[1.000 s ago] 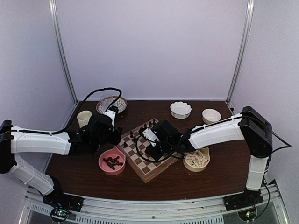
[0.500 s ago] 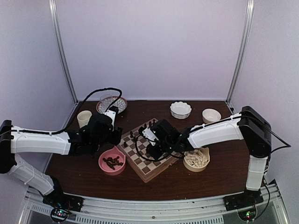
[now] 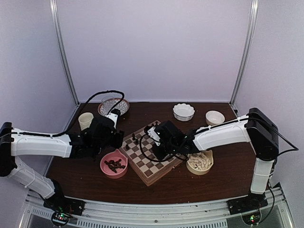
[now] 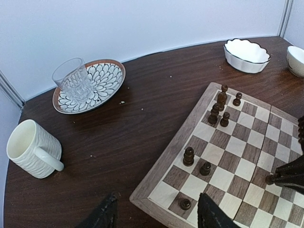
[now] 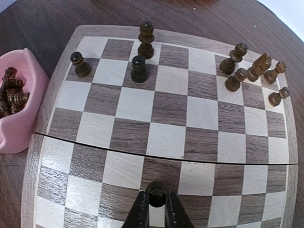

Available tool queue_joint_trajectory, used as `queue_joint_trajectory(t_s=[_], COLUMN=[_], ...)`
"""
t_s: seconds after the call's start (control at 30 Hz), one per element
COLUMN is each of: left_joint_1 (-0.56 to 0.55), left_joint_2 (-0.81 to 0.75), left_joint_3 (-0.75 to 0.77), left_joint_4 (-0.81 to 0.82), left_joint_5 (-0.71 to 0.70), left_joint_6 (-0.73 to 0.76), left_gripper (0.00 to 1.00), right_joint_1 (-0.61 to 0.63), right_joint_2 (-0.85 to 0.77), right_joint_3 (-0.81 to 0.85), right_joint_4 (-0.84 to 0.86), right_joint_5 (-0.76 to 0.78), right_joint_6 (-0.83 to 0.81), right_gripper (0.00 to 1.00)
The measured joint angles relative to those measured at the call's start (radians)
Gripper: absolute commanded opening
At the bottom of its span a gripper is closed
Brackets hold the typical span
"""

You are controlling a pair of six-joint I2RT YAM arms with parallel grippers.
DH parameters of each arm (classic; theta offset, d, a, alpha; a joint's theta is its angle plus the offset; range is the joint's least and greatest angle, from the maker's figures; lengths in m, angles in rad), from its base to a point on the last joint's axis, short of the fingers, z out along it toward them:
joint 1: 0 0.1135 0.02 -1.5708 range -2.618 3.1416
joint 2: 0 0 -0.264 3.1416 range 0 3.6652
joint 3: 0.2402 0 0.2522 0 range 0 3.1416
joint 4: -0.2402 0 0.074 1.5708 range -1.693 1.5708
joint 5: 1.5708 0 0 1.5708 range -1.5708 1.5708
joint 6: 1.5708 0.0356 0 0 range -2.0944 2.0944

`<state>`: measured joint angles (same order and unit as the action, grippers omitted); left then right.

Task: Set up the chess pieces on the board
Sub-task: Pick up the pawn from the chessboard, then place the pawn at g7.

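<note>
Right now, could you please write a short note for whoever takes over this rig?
Left gripper: open, empty, beside the board's corner.
Right gripper: shut on a dark piece, low over the board.
Done: several placed pieces stand in two rows along one edge.
Left: place the held one, then the spare dark pieces in the pink bowl and the cream pieces in the tan bowl.

Ahead of the right claw (image 5: 156, 203), closed on a dark piece (image 5: 156, 196), several rows of bare squares are left open on the board (image 5: 166, 109). Farther ahead, passage is narrowed by three pieces (image 5: 138, 69) to its left and a cluster (image 5: 236, 80) to its right. Beneath the spread left claw (image 4: 157, 199) a lone pawn (image 4: 185, 204) is met, with two others (image 4: 189, 156) just ahead.
</note>
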<state>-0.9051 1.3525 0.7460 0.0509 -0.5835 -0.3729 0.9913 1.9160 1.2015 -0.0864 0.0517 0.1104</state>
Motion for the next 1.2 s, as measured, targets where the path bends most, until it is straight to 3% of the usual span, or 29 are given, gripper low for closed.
queue_joint_trajectory(t_s=[0.37, 0.67, 1.2], left_joint_1=[0.0, 0.0, -0.004], left_joint_2=[0.0, 0.0, 0.0], left_joint_3=[0.0, 0.0, 0.0], left_joint_4=[-0.001, -0.017, -0.025], left_joint_5=[-0.001, -0.001, 0.0], left_joint_6=[-0.001, -0.001, -0.001], left_gripper=[0.58, 0.58, 0.58], right_joint_1=[-0.099, -0.227, -0.233], right_joint_2=[-0.049, 0.006, 0.166], right_joint_3=[0.001, 0.119, 0.259], right_joint_4=[0.008, 0.027, 0.026], right_joint_5=[0.048, -0.06, -0.109], right_joint_6=[0.051, 0.117, 0.099], right_gripper=[0.1, 0.1, 0.1])
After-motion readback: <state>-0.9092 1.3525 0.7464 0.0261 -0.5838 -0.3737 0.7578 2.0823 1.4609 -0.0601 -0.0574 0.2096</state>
